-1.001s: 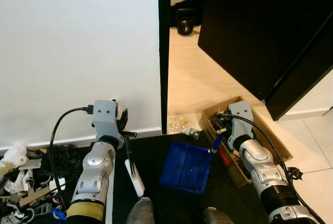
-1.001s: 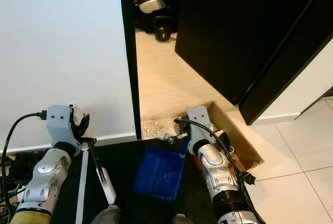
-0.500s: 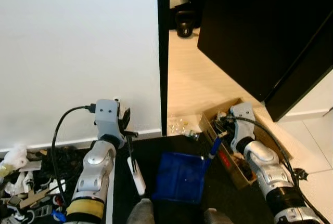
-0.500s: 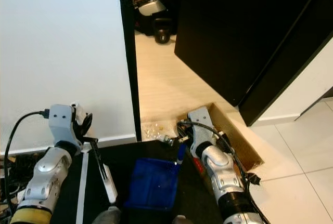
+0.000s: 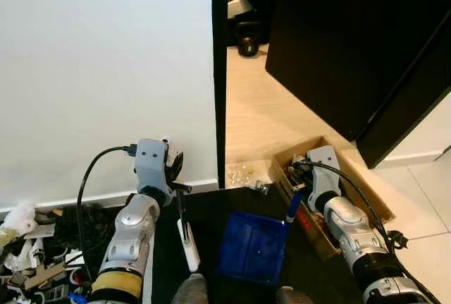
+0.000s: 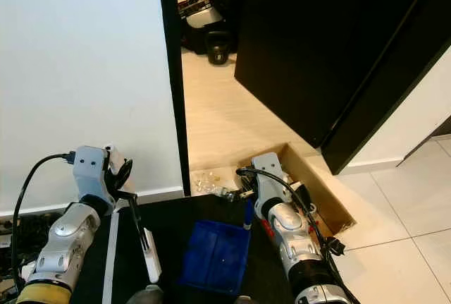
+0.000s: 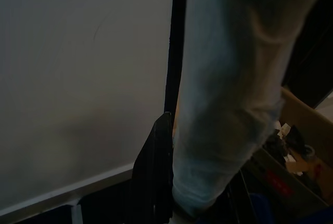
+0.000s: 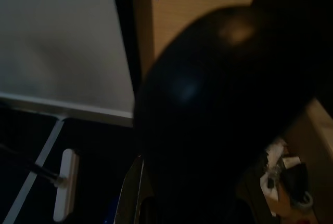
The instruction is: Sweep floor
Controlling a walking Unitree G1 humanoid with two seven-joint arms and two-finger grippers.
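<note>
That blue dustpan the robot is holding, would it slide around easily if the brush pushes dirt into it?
Probably not. The dustpan looks like thin plastic, so likely light and stiff. It lies on a dark mat, which may grip it somewhat. The right gripper seems to hold its upright handle, which should steady it against the brush held by the left gripper.

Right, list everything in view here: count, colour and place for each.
Blue plastic dustpan: one, blue, on the dark floor mat between the arms, handle at the right gripper.
White-headed hand broom: one, thin black handle, left of the dustpan.
Small pale litter: a scatter, whitish, on the beige floor at the doorway.
Brown cardboard box: one, open, beside the right arm.
Black kettlebell: one, in the far room.
Black door: one, open.
White wall: one, left side.
Cable clutter: a pile, lower left.
Left gripper: on the broom handle.
Right gripper: at the dustpan handle.
</note>
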